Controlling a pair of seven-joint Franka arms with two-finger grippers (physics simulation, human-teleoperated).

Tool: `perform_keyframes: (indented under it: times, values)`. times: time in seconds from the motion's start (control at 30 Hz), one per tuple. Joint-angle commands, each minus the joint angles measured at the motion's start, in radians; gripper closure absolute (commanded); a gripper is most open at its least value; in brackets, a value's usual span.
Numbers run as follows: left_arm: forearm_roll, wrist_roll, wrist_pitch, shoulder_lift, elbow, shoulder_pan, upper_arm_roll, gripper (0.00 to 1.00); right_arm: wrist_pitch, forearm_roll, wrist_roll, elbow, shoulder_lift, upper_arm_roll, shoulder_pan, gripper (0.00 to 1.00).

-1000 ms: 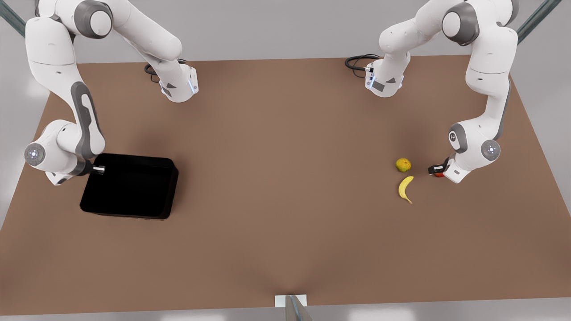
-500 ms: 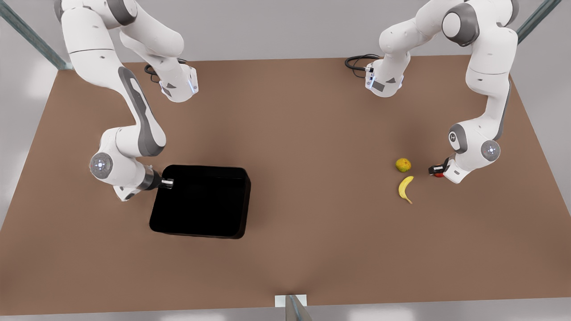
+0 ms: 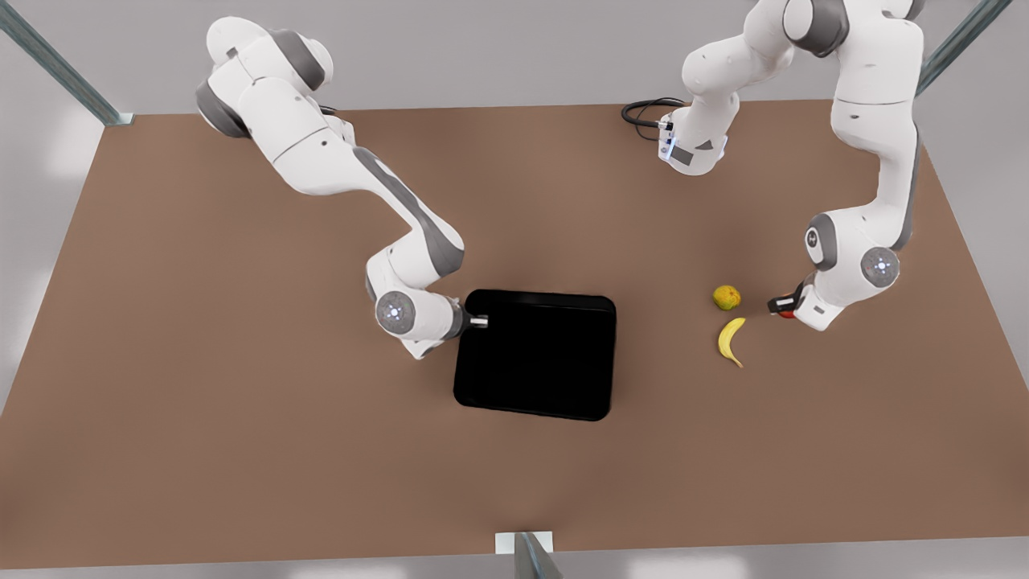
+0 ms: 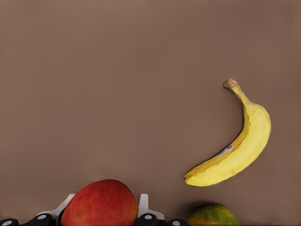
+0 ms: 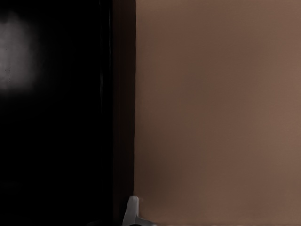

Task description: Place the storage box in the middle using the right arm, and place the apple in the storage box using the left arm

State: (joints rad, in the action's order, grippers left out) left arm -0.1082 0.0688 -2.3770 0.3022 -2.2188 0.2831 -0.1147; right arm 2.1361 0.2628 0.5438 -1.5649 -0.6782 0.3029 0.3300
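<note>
Black storage box [image 3: 536,355] sits mid-surface [image 3: 241,362] in the front view, right end effector [image 3: 476,321] clamped on its wall. Left wrist view: left end effector [image 4: 104,217] closed around the apple [image 4: 99,203], banana [image 4: 235,143] nearby. Right wrist view: box wall [image 5: 123,103] against one finger [image 5: 131,212].

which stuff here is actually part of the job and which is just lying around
Part of the job:
- large glossy black storage box, its wall gripped by the right gripper
- small round red apple, held in the left gripper

Lying about:
- curved yellow banana
- yellow-green round fruit
- brown table
</note>
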Motion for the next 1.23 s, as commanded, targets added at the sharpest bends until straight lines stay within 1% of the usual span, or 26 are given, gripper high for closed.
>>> perform_keyframes:
  times: [0.0,0.07,0.1,0.13,0.23,0.3,0.37,0.4,0.47,0.5,0.53,0.57,0.63,0.77,0.8,0.83,0.87,0.9,0.93,0.97,1.0,1.03,1.1,1.13,1.17,1.2]
  values:
    - [0.018,0.02,0.005,-0.005,0.001,-0.005,-0.012,0.33,-0.001,-0.002,0.001,0.0,-0.003,-0.007,0.006,0.79]
    - [0.018,0.184,0.088,-0.015,0.056,-0.022,-0.117,0.33,0.002,-0.002,-0.002,0.034,-0.046,-0.013,0.021,0.79]
    - [0.019,0.275,0.13,-0.014,0.096,-0.065,-0.137,0.33,0.002,-0.002,-0.01,0.037,-0.06,-0.013,0.021,0.47]
    - [0.019,0.377,0.147,-0.002,0.139,-0.085,-0.184,0.33,0.002,-0.005,-0.01,0.045,-0.063,-0.021,0.023,0.0]
    - [0.019,0.66,0.185,0.077,0.297,-0.183,-0.281,0.33,-0.007,-0.013,-0.008,0.043,-0.041,-0.022,-0.006,0.0]
    - [0.018,0.827,0.183,0.142,0.389,-0.239,-0.338,0.33,-0.03,-0.014,-0.004,0.033,0.023,-0.021,-0.054,0.0]
    - [0.006,0.927,0.182,0.248,0.537,-0.305,-0.358,0.33,-0.208,-0.017,-0.005,0.036,0.137,-0.01,-0.173,0.0]
    - [-0.06,1.013,0.182,0.32,0.629,-0.36,-0.358,0.33,-0.292,-0.022,-0.007,0.036,0.209,-0.01,-0.226,0.0]
    - [-0.087,1.094,0.177,0.425,0.758,-0.469,-0.347,0.33,-0.458,-0.066,-0.041,0.032,0.321,-0.008,-0.399,0.0]
    - [-0.087,1.123,0.17,0.466,0.798,-0.518,-0.342,0.33,-0.508,-0.108,-0.128,0.029,0.35,-0.011,-0.476,0.0]
    - [-0.09,1.14,0.168,0.483,0.817,-0.556,-0.31,0.15,-0.535,-0.148,-0.257,0.019,0.373,-0.014,-0.54,0.0]
    - [-0.093,1.14,0.154,0.495,0.818,-0.559,-0.304,0.0,-0.558,-0.224,-0.405,0.0,0.39,-0.025,-0.566,0.0]
    - [-0.093,1.14,0.147,0.503,0.824,-0.568,-0.283,0.0,-0.561,-0.29,-0.438,0.006,0.394,-0.034,-0.598,0.0]
    - [-0.084,1.142,0.154,0.503,0.823,-0.565,-0.281,0.0,-0.573,-0.297,-0.439,0.068,0.378,-0.044,-0.599,0.0]
    - [-0.08,1.14,0.159,0.503,0.823,-0.562,-0.281,0.0,-0.633,-0.284,-0.453,0.111,0.387,-0.198,-0.465,0.0]
    - [-0.08,1.14,0.174,0.486,0.824,-0.556,-0.283,0.0,-0.66,-0.28,-0.486,0.137,0.41,-0.309,-0.341,0.0]
    - [-0.076,1.128,0.277,0.425,0.826,-0.53,-0.283,0.0,-0.659,-0.249,-0.487,0.134,0.419,-0.318,-0.336,0.0]
    - [-0.053,1.07,0.462,0.31,0.824,-0.455,-0.286,0.0,-0.656,-0.246,-0.489,0.135,0.411,-0.314,-0.351,0.0]
    - [0.008,0.779,0.7,0.187,0.821,-0.374,-0.281,0.0,-0.654,-0.246,-0.487,0.135,0.41,-0.314,-0.339,0.0]
    - [0.005,0.413,0.916,0.08,0.823,-0.265,-0.261,0.0,-0.656,-0.246,-0.487,0.135,0.407,-0.312,-0.342,0.0]
    - [0.012,0.211,0.981,0.005,0.808,-0.259,-0.148,0.0,-0.656,-0.244,-0.487,0.137,0.407,-0.312,-0.348,0.0]
    - [0.012,0.138,0.977,-0.031,0.804,-0.223,-0.114,0.0,-0.654,-0.247,-0.489,0.137,0.405,-0.312,-0.348,0.0]
    - [0.015,0.143,0.932,-0.152,0.745,-0.222,-0.109,0.0,-0.651,-0.246,-0.487,0.158,0.382,-0.312,-0.347,0.0]
    - [0.013,0.144,0.929,-0.186,0.722,-0.223,-0.106,0.0,-0.648,-0.247,-0.486,0.163,0.381,-0.312,-0.341,0.0]
    - [0.015,0.144,0.929,-0.201,0.706,-0.231,-0.079,0.0,-0.647,-0.244,-0.484,0.163,0.381,-0.312,-0.351,0.0]
    - [0.024,0.144,0.929,-0.199,0.703,-0.236,-0.075,0.0,-0.647,-0.252,-0.475,0.163,0.382,-0.312,-0.341,0.0]
